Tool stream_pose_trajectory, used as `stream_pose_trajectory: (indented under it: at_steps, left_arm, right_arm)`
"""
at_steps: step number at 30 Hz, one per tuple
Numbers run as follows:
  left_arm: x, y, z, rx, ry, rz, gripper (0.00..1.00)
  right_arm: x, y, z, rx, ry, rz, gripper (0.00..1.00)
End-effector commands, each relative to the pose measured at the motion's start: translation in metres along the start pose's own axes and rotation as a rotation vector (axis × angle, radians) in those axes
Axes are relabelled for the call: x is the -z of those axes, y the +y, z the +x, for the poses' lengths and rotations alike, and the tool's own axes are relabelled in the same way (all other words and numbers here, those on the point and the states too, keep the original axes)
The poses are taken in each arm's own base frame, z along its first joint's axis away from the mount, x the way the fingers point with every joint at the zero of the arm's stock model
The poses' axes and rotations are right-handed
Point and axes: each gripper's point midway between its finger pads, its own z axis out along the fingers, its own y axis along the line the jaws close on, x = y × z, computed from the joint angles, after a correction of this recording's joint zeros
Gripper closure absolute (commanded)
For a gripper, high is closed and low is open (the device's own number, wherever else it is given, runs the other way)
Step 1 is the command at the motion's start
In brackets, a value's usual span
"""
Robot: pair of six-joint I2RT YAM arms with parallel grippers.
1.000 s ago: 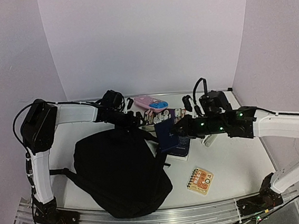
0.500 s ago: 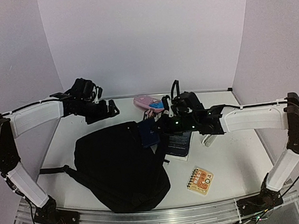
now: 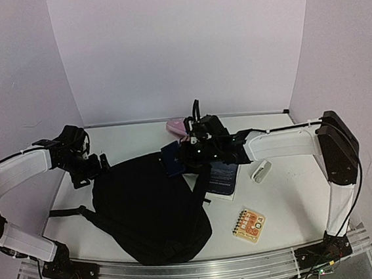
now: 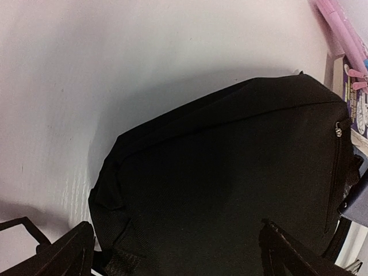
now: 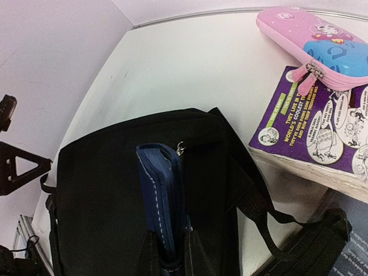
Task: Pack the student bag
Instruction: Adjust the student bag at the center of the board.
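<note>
The student bag (image 3: 150,209) is a big black backpack lying flat left of centre, straps trailing at both sides. My right gripper (image 3: 181,157) is shut on a dark-blue stitched pouch (image 3: 171,159), held on edge over the bag's far end. In the right wrist view the pouch (image 5: 161,195) stands between my fingertips (image 5: 198,253), right beside the bag's zipper pull (image 5: 180,148). My left gripper (image 3: 95,168) hangs open over the bag's far-left corner. The left wrist view shows the bag (image 4: 230,172) under the spread jaws (image 4: 178,259), with nothing between them.
A pink pencil case (image 5: 319,37) and a purple comic-covered book (image 5: 322,126) lie just beyond the bag. A dark-blue book (image 3: 222,177), a small white object (image 3: 261,170) and an orange spiral notebook (image 3: 249,225) lie to the right. A loose strap (image 3: 64,212) trails left.
My right arm has carried the pouch leftward onto the bag's far end. My left arm has swung away from the bag's top to its left corner, with the jaws opening wider.
</note>
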Motion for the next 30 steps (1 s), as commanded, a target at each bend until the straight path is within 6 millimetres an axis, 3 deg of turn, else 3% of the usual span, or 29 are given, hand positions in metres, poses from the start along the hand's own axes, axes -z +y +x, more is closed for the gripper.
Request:
stream_pose_trajectory:
  at_steps: [1, 4, 10, 20, 25, 30]
  left_arm:
    - [-0.005, 0.010, 0.012, 0.054, 0.020, -0.007, 0.00]
    - [-0.014, 0.015, 0.019, 0.073, 0.032, -0.013, 0.01]
    - [-0.034, 0.021, 0.031, 0.100, 0.067, -0.011, 0.15]
    - [-0.046, 0.021, 0.041, 0.108, 0.084, 0.020, 0.47]
    - [-0.052, 0.024, 0.047, 0.112, 0.101, 0.015, 0.62]
    - [-0.057, 0.023, 0.047, 0.108, 0.103, 0.022, 0.71]
  right_arm:
    - [-0.005, 0.008, -0.029, 0.029, -0.105, 0.018, 1.00]
    - [-0.010, -0.001, -0.024, 0.032, -0.097, 0.058, 1.00]
    - [-0.024, -0.014, -0.003, 0.034, -0.042, 0.088, 1.00]
    - [-0.050, 0.001, 0.053, -0.075, 0.156, -0.074, 1.00]
    - [-0.048, 0.012, 0.061, -0.166, 0.196, -0.167, 1.00]
    - [-0.037, 0.027, 0.061, -0.248, 0.218, -0.281, 1.00]
